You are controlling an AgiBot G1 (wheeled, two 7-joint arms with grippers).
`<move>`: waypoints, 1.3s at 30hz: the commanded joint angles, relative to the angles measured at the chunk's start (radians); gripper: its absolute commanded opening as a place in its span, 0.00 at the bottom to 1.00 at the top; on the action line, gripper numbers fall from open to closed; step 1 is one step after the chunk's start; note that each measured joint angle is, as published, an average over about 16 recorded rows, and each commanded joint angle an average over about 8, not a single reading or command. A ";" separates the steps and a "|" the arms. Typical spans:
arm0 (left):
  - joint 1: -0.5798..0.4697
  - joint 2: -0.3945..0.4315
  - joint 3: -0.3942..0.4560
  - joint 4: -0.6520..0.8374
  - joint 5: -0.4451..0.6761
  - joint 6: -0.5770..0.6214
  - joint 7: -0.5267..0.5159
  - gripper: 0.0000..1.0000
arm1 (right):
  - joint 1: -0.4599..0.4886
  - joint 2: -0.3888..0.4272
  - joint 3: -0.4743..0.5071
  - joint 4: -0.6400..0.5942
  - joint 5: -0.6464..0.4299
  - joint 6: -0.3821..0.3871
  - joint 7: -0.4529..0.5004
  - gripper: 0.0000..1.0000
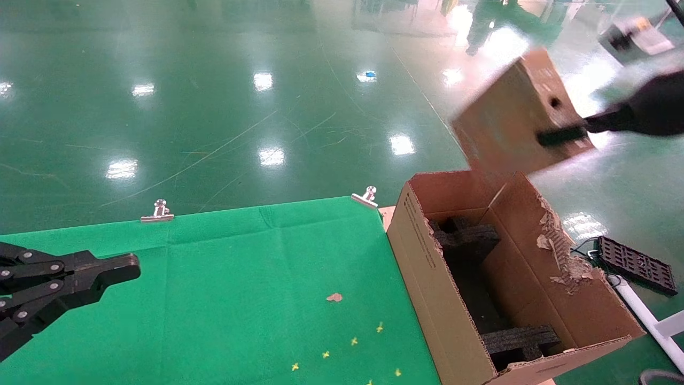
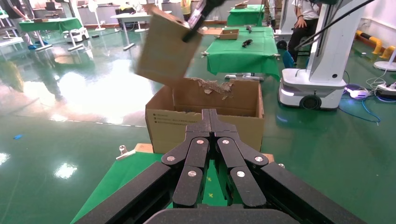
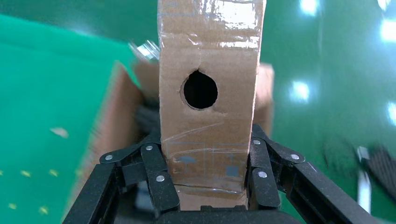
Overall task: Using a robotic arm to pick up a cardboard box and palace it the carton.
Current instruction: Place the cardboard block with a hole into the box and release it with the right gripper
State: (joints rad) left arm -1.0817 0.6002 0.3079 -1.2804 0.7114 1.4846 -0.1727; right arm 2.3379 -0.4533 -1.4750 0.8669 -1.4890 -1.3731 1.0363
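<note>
My right gripper [image 1: 564, 135] is shut on the small taped cardboard box [image 1: 515, 115] and holds it tilted in the air above the far end of the carton [image 1: 427, 283]. In the right wrist view the box [image 3: 208, 60] stands between my fingers [image 3: 156, 170], its round hole facing the camera. The carton stands open at the right of the green table, with black foam blocks [image 1: 470, 240] inside and a torn right wall. It also shows in the left wrist view [image 2: 205, 122], with the box [image 2: 164, 49] above it. My left gripper [image 1: 133, 266] is shut and empty over the table's left side.
The green cloth table [image 1: 240, 289] has metal clips [image 1: 157, 213] on its far edge, small yellow marks and a scrap of cardboard [image 1: 334, 297]. A black grid tray [image 1: 636, 263] lies on the floor right of the carton. Other robots and tables stand far off.
</note>
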 commanded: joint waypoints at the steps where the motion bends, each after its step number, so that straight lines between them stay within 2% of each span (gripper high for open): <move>1: 0.000 0.000 0.000 0.000 0.000 0.000 0.000 1.00 | 0.000 0.013 -0.015 -0.033 -0.031 -0.018 0.003 0.00; 8: 0.000 0.000 0.000 0.000 0.000 0.000 0.000 1.00 | -0.079 -0.011 -0.062 -0.188 -0.045 -0.058 0.011 0.00; 19: 0.000 0.000 0.001 0.000 -0.001 0.000 0.000 1.00 | -0.198 -0.088 -0.091 -0.409 -0.021 -0.066 -0.031 0.00; 39: 0.000 -0.001 0.002 0.000 -0.001 -0.001 0.001 1.00 | -0.393 -0.232 -0.087 -0.660 0.020 0.077 -0.103 0.00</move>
State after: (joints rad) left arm -1.0821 0.5995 0.3095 -1.2804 0.7102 1.4839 -0.1718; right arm 1.9415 -0.6842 -1.5586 0.2122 -1.4639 -1.2979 0.9330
